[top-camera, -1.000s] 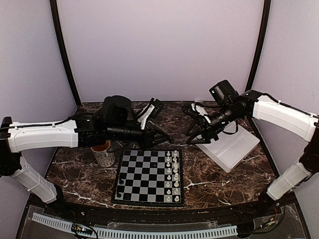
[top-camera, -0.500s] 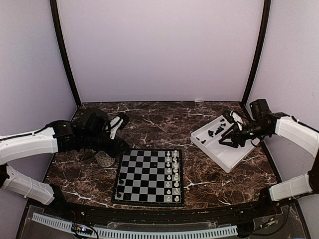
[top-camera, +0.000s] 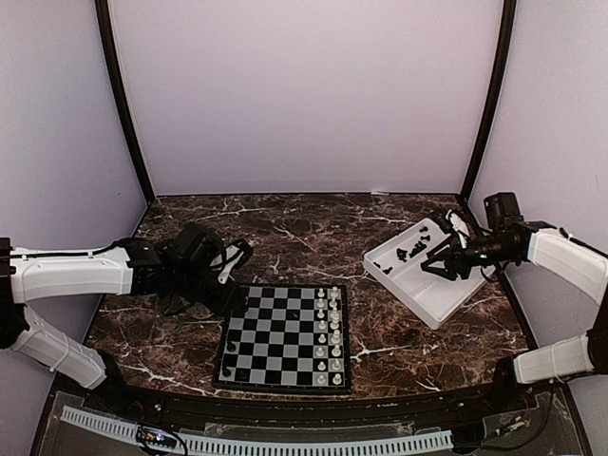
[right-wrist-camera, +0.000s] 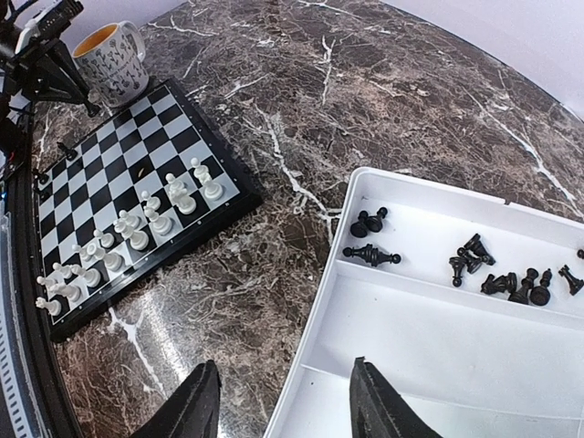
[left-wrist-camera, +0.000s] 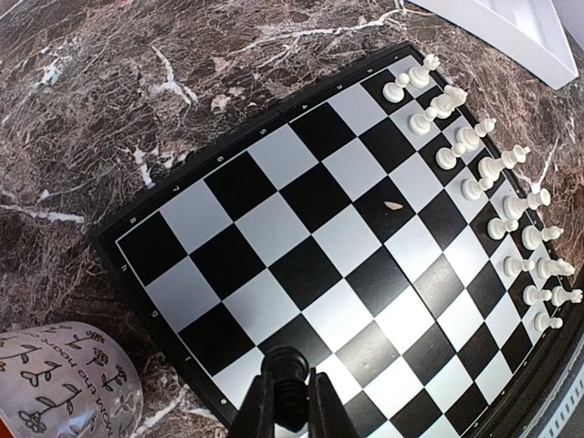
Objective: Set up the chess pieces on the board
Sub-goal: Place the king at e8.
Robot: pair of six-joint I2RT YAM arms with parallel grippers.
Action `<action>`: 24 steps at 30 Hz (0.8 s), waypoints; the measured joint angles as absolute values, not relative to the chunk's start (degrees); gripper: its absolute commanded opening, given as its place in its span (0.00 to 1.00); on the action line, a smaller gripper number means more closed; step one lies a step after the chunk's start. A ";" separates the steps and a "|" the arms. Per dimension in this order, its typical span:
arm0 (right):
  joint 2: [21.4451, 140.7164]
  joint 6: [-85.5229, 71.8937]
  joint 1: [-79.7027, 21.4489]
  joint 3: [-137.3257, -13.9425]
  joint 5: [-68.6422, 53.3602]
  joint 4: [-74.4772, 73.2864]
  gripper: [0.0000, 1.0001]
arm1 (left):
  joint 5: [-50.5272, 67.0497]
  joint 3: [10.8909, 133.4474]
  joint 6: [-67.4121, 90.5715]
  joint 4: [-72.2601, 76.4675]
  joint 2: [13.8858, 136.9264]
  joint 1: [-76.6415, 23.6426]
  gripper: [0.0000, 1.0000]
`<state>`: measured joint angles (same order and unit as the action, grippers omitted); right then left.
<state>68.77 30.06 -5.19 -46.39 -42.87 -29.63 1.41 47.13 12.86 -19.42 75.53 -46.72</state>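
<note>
I see the flat square chessboard with its black frame lying on the dark marble tabletop, centred in front of the two arm bases. Small white chess figures fill its two right-hand columns, and two black ones stand on the left-hand column.

My left gripper hangs low over the board's far left corner. Its fingers are pinched tight on a small black piece with a round top. Just beside that corner stands a white mug printed with black flowers.

My right gripper hovers over the white rectangular plastic tray, well to the right of the board. Its fingers stand apart with nothing between them. The remaining black chess pieces lie scattered in the tray's far compartment, most of them tipped over.
</note>
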 measured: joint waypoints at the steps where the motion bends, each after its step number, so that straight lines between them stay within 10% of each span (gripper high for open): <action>1: 68.77 30.00 -5.10 -46.33 -42.87 -29.45 0.50 | 1.41 47.11 12.86 -19.42 75.61 -46.72 0.04; 24: 68.75 29.89 -4.69 -45.58 -43.13 -28.18 0.52 | 1.23 47.00 12.93 -21.89 82.83 -46.72 0.03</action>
<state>68.75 29.89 -4.69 -45.58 -43.13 -28.18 1.23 47.00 12.93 -21.89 82.83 -46.72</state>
